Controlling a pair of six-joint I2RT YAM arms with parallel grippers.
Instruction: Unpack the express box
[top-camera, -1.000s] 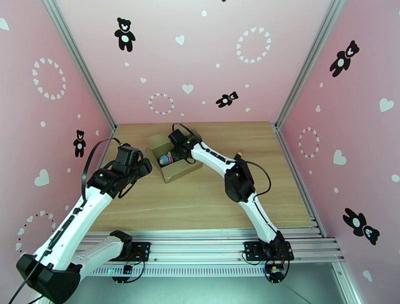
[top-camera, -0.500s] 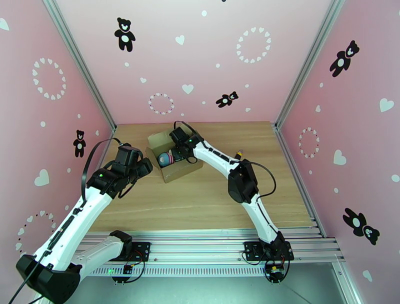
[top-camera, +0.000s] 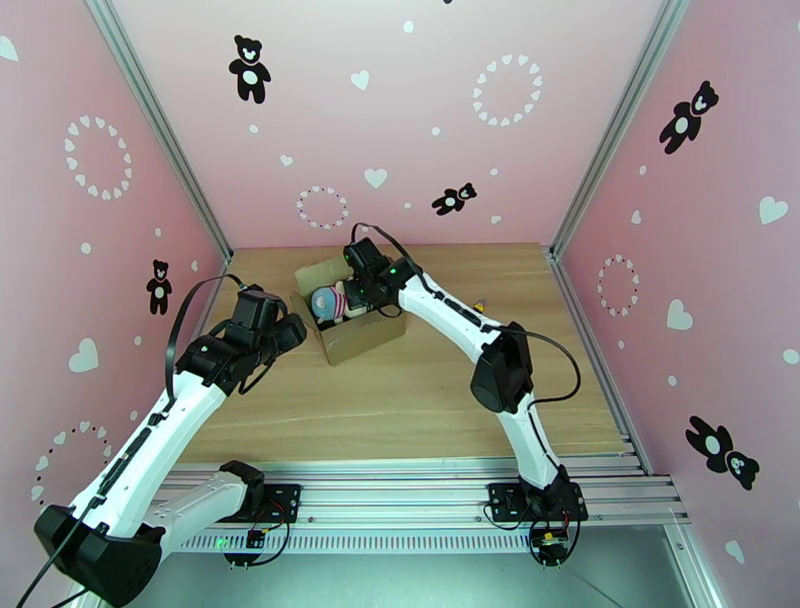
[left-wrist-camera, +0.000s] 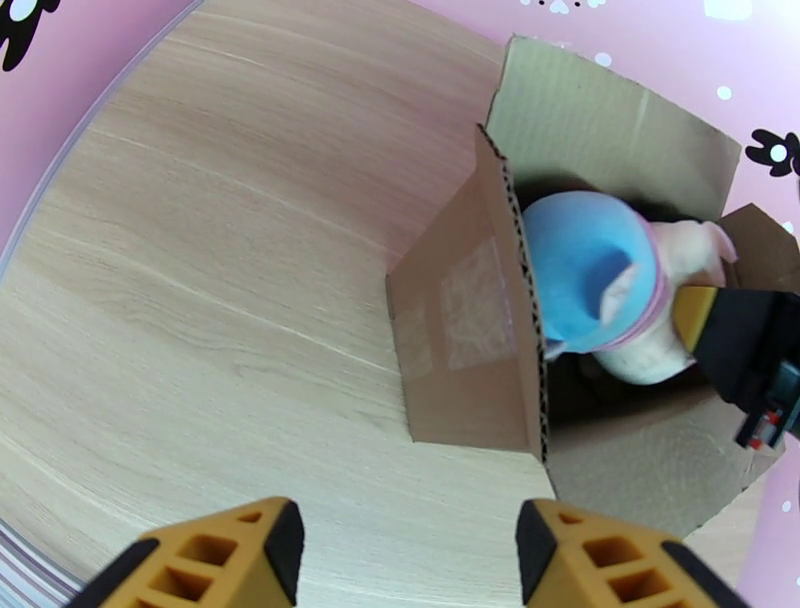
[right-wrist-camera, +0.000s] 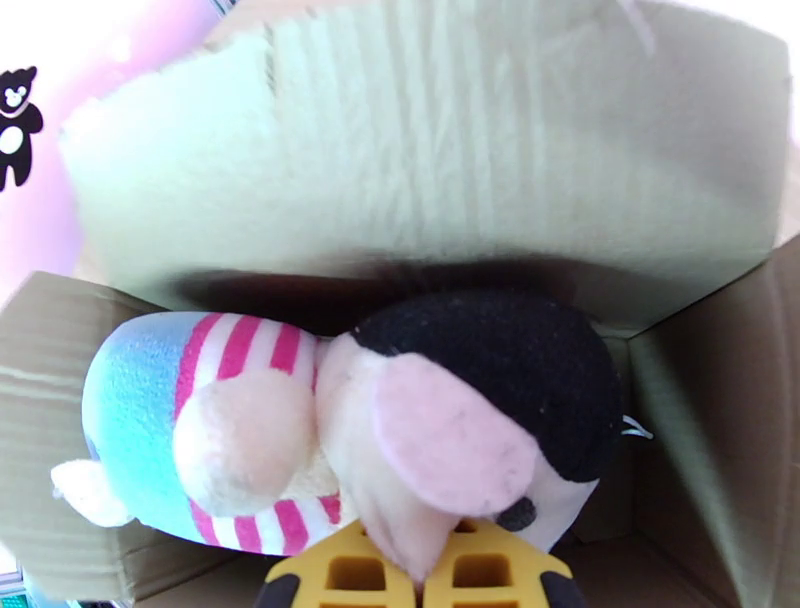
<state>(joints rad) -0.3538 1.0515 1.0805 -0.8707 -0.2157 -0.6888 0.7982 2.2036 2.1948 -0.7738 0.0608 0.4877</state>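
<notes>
The express box (top-camera: 348, 330) is an open brown carton at the back left of the table, flaps up; its taped flap (left-wrist-camera: 468, 320) faces my left wrist camera. My right gripper (top-camera: 352, 298) is shut on the plush toy (top-camera: 328, 301), holding it up at the box's opening. In the right wrist view the toy (right-wrist-camera: 300, 430), with black hair and a pink-striped shirt, hangs above the box interior (right-wrist-camera: 420, 180), pinched by the yellow fingers (right-wrist-camera: 350, 575). The toy's blue trousers (left-wrist-camera: 585, 270) rise over the box. My left gripper (left-wrist-camera: 400, 545) stands open just left of the box, holding nothing.
A yellow-black utility knife (top-camera: 481, 305) lies on the wood behind my right forearm. Pink walls close in on the left, right and back. Open wooden tabletop (top-camera: 400, 400) stretches in front of the box toward the arm bases.
My right gripper has risen with the plush toy, lifting it from inside the box up to its opening. The left arm has barely moved.
</notes>
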